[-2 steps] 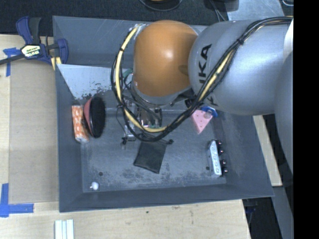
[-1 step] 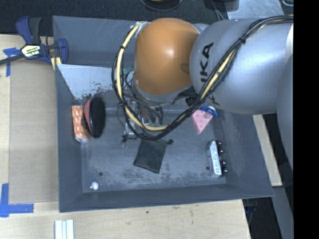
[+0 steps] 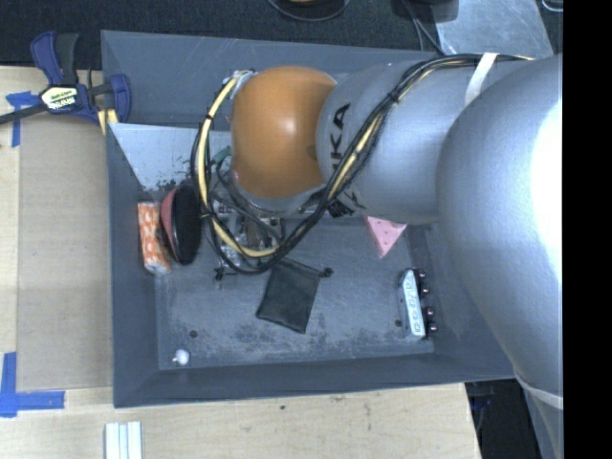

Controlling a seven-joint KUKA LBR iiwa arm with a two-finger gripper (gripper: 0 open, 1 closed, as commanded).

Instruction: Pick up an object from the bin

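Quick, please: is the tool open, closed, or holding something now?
Tool: cannot be told; orange cover and cables overlie it. It sits beside the dark oval thing at the left of the bin.

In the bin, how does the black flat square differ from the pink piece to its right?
The black square is dark with four corners; the pink piece is pale and looks triangular. The black square lies in full view; the pink piece reaches under the arm, so part may be hidden. Both lie flat on the bin floor.
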